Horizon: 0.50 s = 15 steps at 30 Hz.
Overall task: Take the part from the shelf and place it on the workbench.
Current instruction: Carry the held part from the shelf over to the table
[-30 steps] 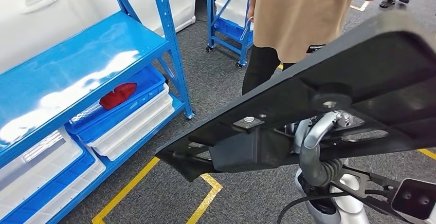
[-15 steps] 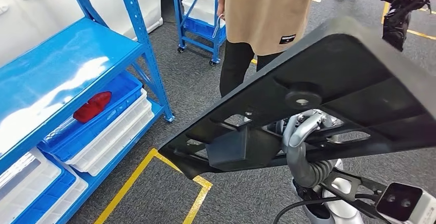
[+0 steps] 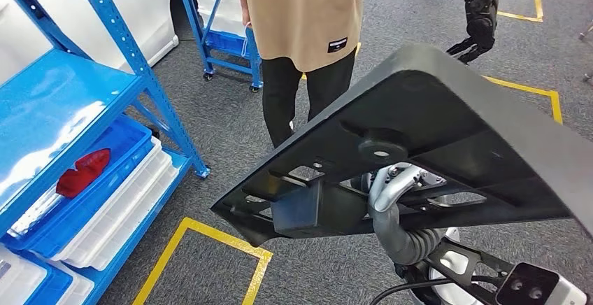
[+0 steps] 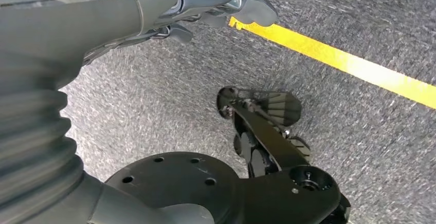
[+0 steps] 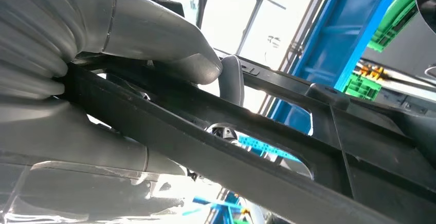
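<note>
Shelf: blue rack (image 3: 84, 102) at far left of head view, glossy blue deck up top, upright post w/ holes.
Bins: blue tray (image 3: 105, 172) on lower level, stacked on white trays (image 3: 122, 210); red item (image 3: 82, 173) lying in the blue tray.
Floor: grey carpet (image 3: 210, 144) w/ yellow tape lines (image 3: 203, 231) in front of the rack.
Cart: small blue wheeled cart (image 3: 224, 39) behind, near the person.
Person: tan top, black trousers (image 3: 301, 25), standing just beyond the part, mid frame.
Left hand: (image 4: 205, 5) hangs over the carpet beside a yellow line; fingers curled in, nothing in them.
Part: big black plastic panel (image 3: 447, 137), ribbed underside w/ cut-outs and a round boss, tilted, held up off the shelf in front of the robot, taking up centre to right of head view.
Right hand: (image 5: 154, 54) under/at the part; grey thumb on one side of a black rib (image 5: 216, 152), fingers wrapped on the other, so grasping the part. Silver arm (image 3: 391, 214) rises from below into the panel.
Other robot: dark arm (image 3: 482, 11) at top right, well apart.
</note>
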Tool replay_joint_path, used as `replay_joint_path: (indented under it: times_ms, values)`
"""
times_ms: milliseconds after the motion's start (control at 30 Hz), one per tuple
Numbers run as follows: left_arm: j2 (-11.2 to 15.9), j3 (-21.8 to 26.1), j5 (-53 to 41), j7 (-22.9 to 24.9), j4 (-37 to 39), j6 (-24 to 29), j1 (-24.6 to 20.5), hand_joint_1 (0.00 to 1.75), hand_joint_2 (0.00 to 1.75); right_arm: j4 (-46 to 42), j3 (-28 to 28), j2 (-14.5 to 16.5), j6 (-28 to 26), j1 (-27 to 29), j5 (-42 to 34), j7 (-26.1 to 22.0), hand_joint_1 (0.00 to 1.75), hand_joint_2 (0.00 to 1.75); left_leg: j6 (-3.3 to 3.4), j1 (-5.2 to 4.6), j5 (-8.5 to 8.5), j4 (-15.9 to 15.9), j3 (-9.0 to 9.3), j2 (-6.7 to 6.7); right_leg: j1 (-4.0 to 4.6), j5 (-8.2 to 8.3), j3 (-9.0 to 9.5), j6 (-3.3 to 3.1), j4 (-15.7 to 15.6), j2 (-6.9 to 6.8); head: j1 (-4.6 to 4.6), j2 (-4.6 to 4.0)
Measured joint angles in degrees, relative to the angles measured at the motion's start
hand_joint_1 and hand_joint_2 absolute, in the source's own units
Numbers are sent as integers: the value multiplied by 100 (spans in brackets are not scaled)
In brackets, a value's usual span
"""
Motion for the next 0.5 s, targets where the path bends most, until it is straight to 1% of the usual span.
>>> replay_joint_path:
  times_ms: [33, 67, 100, 133, 167, 200, 233, 267, 300, 333, 367, 400, 433, 467, 500]
  values:
    - [-3, -2, -13, 11, 0, 1, -2, 0, 175, -1, 15, -11, -16, -8, -16, 0, 175, 175, -1, 13, 204, -278, 118, -27, -4, -7, 6, 10, 14, 75, 0, 0]
    - [-3, -4, -20, 15, 0, 2, -6, 0, 175, -1, 25, -23, -23, -21, -36, 0, 175, 175, 0, 34, 427, -683, 294, -120, -10, -17, 8, 26, 32, 143, -1, 0]
    - [-5, -4, -22, 16, 1, 6, -7, 0, 175, -1, 35, -35, -25, -43, -56, 1, 175, 175, 5, 54, 582, -1073, 464, -243, -6, -30, -3, 51, 64, 211, 0, 0]
    - [-8, -4, -19, 16, 2, 11, -15, 0, 175, -1, 46, -45, -25, -69, -73, 1, 175, 175, 15, 64, 667, -1340, 578, -349, -8, -34, -24, 84, 89, 273, 3, 1]
    - [-12, -4, -8, 15, 3, 15, -27, 0, 175, -1, 57, -54, -27, -92, -85, 1, 175, 175, 31, 66, 686, -1478, 632, -425, -11, -33, -50, 119, 107, 327, 1, 1]
    - [-17, -3, 6, 14, 4, 15, -45, 0, 175, 0, 68, -64, -38, -111, -97, 1, 175, 175, 58, 54, 669, -1505, 643, -421, -16, -21, -74, 159, 113, 383, 3, 1]
    - [-26, -3, 19, 12, 4, 9, -66, 0, 175, 1, 77, -75, -57, -125, -110, 0, 175, 175, 97, 49, 682, -1512, 643, -368, -28, -7, -90, 201, 103, 437, 2, 1]
    - [-34, -2, 30, 10, 4, 2, -83, 0, 175, 1, 85, -86, -80, -138, -127, 0, 175, 175, 141, 48, 701, -1538, 656, -306, -33, -16, -107, 231, 119, 414, 1, 1]
    - [-41, -1, 32, 8, 4, -6, -92, 0, 175, 2, 92, -98, -103, -164, -145, 0, 175, 175, 187, 48, 722, -1568, 670, -237, -32, -77, -157, 257, 209, 316, 13, 1]
    - [-47, 1, 32, 7, 4, -10, -94, 0, 175, 4, 100, -108, -118, -196, -162, 0, 175, 175, 225, 47, 739, -1597, 677, -166, -28, -200, -258, 276, 411, 170, 22, 1]
    - [-50, 2, 32, 6, 4, -11, -92, 0, 175, 8, 108, -115, -124, -221, -173, 0, 175, 175, 251, 34, 746, -1609, 680, -94, -26, -376, -415, 286, 736, -6, 34, 0]
    - [-51, 2, 33, 5, 4, -11, -86, 0, 175, 15, 117, -122, -126, -240, -178, 0, 175, 175, 268, 19, 743, -1611, 675, -25, -27, -563, -611, 299, 1133, -124, 44, 0]
    - [-52, 2, 32, 5, 4, -11, -79, 0, 175, 25, 127, -127, -126, -246, -182, 0, 175, 175, 276, 5, 739, -1610, 671, 47, -36, -697, -789, 309, 1496, -177, 44, 0]
    - [-55, 2, 32, 3, 4, -12, -76, 0, 175, 37, 135, -133, -126, -245, -188, 0, 175, 175, 281, -6, 733, -1609, 670, 120, -45, -742, -894, 314, 1715, -201, 44, 0]
    - [-57, 2, 32, -2, 4, -15, -77, 0, 175, 50, 141, -139, -127, -246, -199, 0, 175, 175, 282, -13, 728, -1608, 671, 187, -51, -682, -891, 312, 1716, -218, 44, 0]
